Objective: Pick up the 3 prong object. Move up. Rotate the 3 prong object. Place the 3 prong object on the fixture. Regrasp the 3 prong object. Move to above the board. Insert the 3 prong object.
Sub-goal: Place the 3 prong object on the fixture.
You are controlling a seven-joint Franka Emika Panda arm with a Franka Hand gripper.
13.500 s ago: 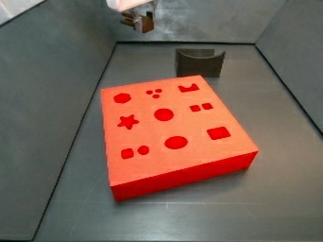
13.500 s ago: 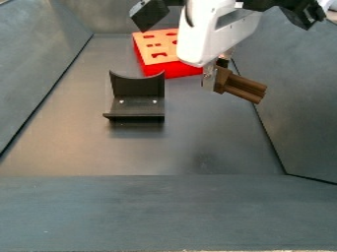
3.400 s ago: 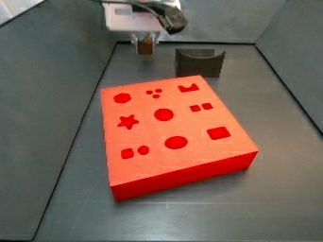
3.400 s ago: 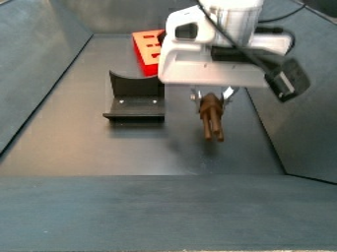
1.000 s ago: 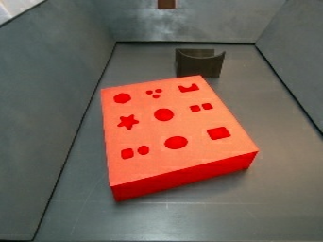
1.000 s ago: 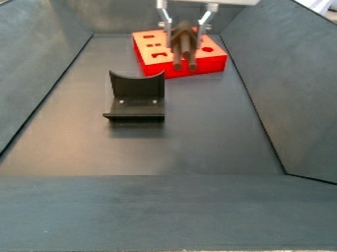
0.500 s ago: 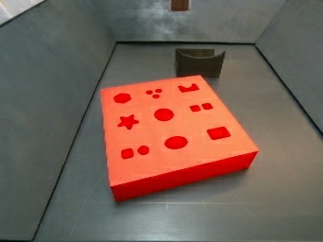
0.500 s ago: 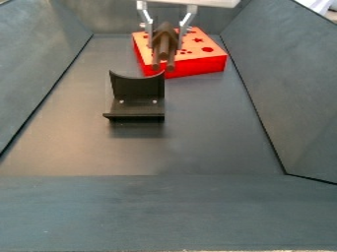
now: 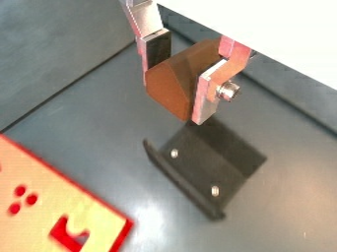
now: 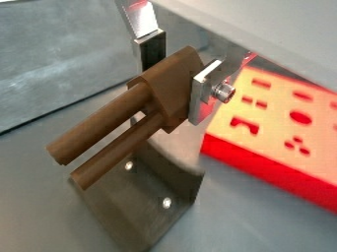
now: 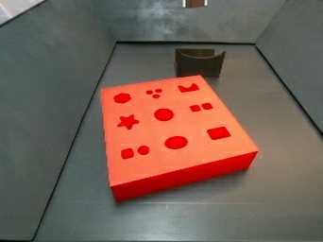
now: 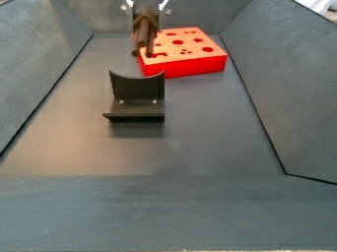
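My gripper (image 9: 178,84) is shut on the 3 prong object (image 9: 168,87), a brown wooden block. Silver fingers (image 10: 203,95) clamp its body in both wrist views, and its prongs (image 10: 99,148) stick out sideways. The dark fixture (image 9: 211,169) lies on the floor below the held piece. In a side view the gripper (image 12: 145,8) hangs at the top edge, with the object (image 12: 142,37) above and just behind the fixture (image 12: 134,96). The red board (image 12: 187,51) with cutouts lies farther back. In a side view only a tip of the object (image 11: 194,3) shows.
The grey bin floor is walled by sloping sides (image 12: 46,79). The board (image 11: 171,132) fills the middle of the floor in a side view, with the fixture (image 11: 202,61) behind it. The board's edge (image 10: 277,128) also shows beside the gripper.
The gripper, holding the 3 prong object high, has moved sideways to above the fixture. Its grip has not changed.
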